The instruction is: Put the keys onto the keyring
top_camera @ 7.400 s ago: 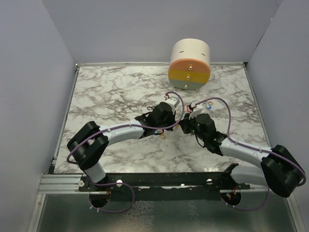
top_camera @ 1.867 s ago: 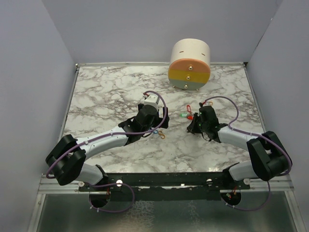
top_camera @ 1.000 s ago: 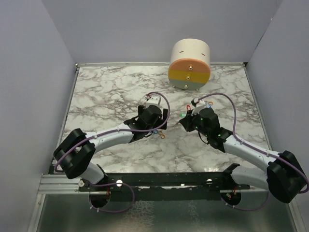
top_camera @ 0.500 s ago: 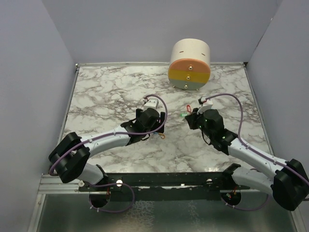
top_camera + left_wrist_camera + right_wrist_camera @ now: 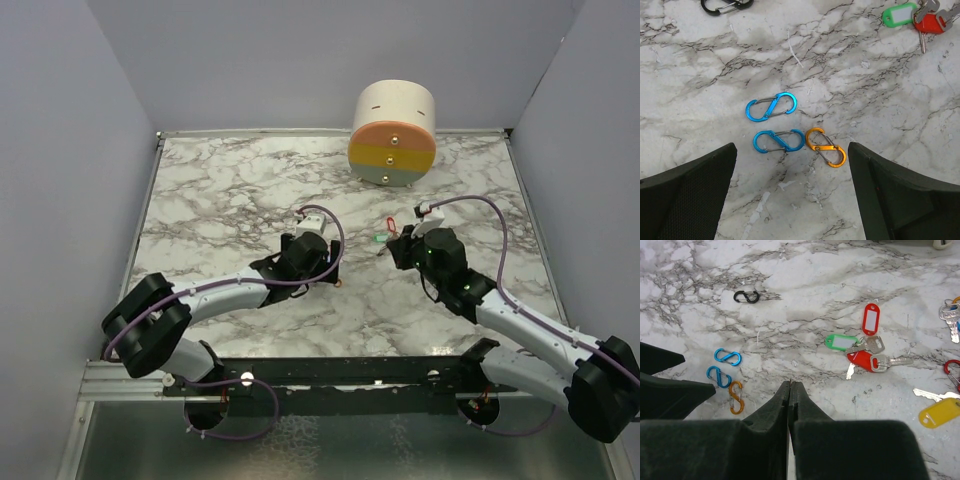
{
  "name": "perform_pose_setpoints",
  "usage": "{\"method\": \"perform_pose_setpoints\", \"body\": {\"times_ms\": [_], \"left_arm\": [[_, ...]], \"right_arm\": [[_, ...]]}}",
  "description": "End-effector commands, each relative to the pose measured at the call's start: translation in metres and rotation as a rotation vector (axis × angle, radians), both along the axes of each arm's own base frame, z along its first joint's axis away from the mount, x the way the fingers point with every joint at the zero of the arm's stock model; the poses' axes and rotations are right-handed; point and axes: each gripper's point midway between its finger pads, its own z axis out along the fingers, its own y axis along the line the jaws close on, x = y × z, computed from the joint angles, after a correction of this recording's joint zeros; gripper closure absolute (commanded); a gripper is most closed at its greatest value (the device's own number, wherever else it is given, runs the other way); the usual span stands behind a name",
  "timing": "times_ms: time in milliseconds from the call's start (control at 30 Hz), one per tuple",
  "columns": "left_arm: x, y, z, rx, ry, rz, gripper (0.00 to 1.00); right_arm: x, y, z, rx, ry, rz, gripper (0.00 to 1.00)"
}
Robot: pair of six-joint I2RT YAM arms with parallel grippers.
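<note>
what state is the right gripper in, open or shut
Shut. In the right wrist view the right gripper has its two fingers pressed together right up to the tips, with nothing held between them.

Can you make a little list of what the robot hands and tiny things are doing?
blue clips: two, on the table
orange clip: beside one blue clip
black clip: apart from the others
keys: on the table, with green, red, yellow tags
left gripper: open, over the blue clips and orange clip
right gripper: shut, empty
</note>
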Motion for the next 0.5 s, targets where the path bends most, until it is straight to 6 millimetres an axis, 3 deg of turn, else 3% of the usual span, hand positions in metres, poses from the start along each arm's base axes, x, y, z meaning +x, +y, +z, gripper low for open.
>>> {"method": "perform_pose_setpoints", "body": {"times_ms": [0, 467], "left_arm": [[0.013, -0.009, 0.009, -0.005, -0.043, -0.005, 0.05], [0.011, -0.008, -0.014, -0.018, 0.031, -0.021, 0.04]], "right_arm": [[-0.001, -0.005, 0.003, 0.007, -0.008, -0.028, 0.99], [-0.003, -0.007, 0.002, 0.01, -0.006, -0.039, 0.99]]}}
